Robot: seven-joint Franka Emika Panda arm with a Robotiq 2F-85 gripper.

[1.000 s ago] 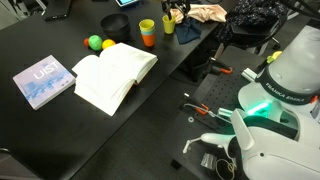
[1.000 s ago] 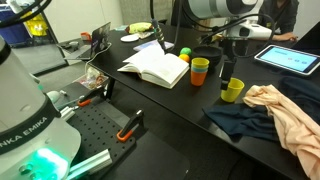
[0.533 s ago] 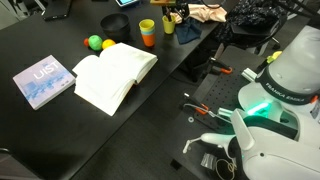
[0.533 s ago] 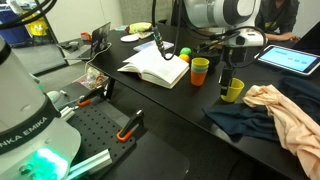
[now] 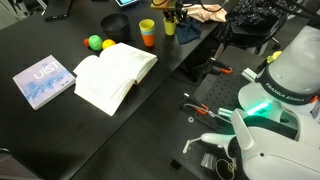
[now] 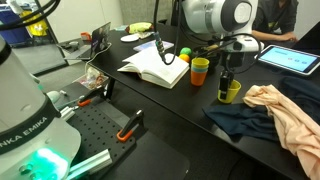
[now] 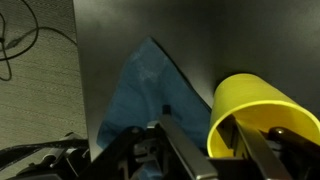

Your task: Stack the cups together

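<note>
A black tabletop (image 5: 40,40) fills most of both exterior views and runs toward the upper part of each frame. The arm's white base (image 5: 285,85), lit green at its collar, stands at the lower right in an exterior view. It is mounted on a dark perforated plate (image 6: 110,120) that carries orange-handled clamps (image 6: 130,125).

An open book (image 5: 115,75) lies near the middle of the table, with a closed blue book (image 5: 43,80) to its left. A green ball (image 5: 94,42) and a yellow ball (image 5: 108,44) sit just above the open pages. Crumpled dark cloth (image 6: 235,122) and peach cloth (image 6: 285,108) lie at the lower right in an exterior view, with a tablet (image 6: 290,58) above them.

The gripper (image 6: 228,84) is low over the table at the yellow cup (image 6: 234,93), which stands upright with its mouth toward the wrist camera. In the wrist view the gripper (image 7: 212,142) straddles the wall of that cup (image 7: 262,112), one finger outside it and the other across its mouth. The fingers are not yet pressing the wall. Blue cloth (image 7: 150,85) lies on the dark surface just left of the cup.

Near it stands the orange cup (image 6: 200,74), with the second yellow cup (image 5: 147,26) set in its top.
</note>
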